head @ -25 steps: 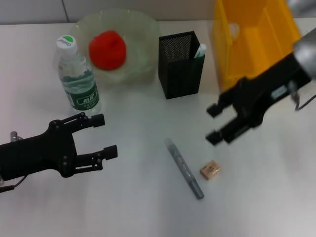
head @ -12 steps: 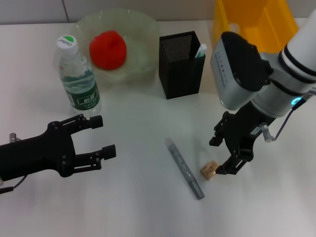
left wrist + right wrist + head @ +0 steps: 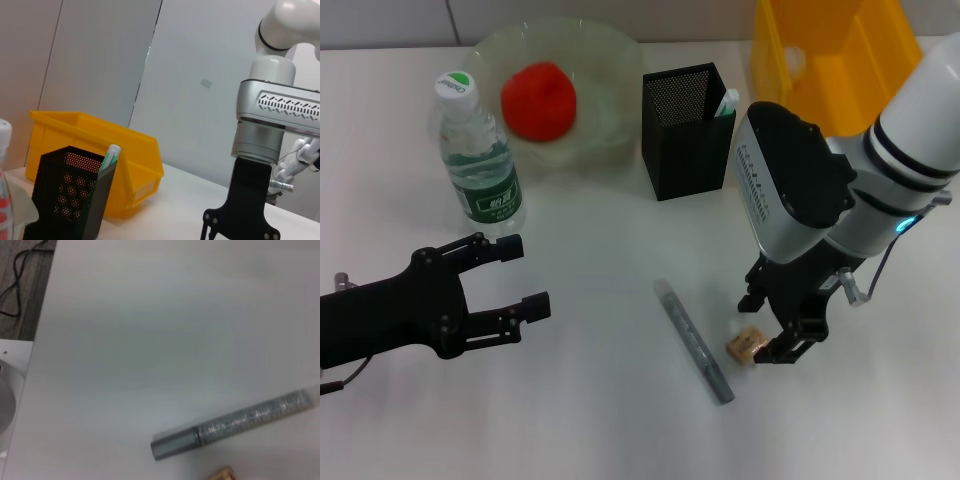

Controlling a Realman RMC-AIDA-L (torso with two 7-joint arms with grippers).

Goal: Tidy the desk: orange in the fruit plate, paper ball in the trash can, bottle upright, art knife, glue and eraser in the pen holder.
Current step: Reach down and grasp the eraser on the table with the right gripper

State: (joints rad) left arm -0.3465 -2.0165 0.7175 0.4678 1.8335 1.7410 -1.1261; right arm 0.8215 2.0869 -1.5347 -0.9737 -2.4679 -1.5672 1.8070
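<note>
The tan eraser point(image 3: 744, 345) lies on the white desk point(image 3: 600, 420) next to the grey glue point(image 3: 694, 341). My right gripper point(image 3: 767, 325) is down at the eraser, open, one fingertip on each side of it. The right wrist view shows the glue point(image 3: 235, 422) and a corner of the eraser point(image 3: 222, 474). My left gripper point(image 3: 525, 273) hovers open and empty at the front left. The orange point(image 3: 537, 98) sits in the fruit plate point(image 3: 610, 60). The bottle point(image 3: 480, 160) stands upright. The art knife point(image 3: 725, 103) is in the pen holder point(image 3: 685, 130). A white paper ball point(image 3: 794, 62) shows inside the trash can point(image 3: 840, 60).
In the left wrist view the pen holder point(image 3: 70, 200) with the art knife point(image 3: 110, 155) stands before the trash can point(image 3: 100, 145), and the right arm's gripper point(image 3: 245, 210) shows farther off. The grey glue lies between the two grippers.
My right arm has swung from beside the trash can down and inward to the eraser, its fingers now straddling it. The left arm has barely moved.
</note>
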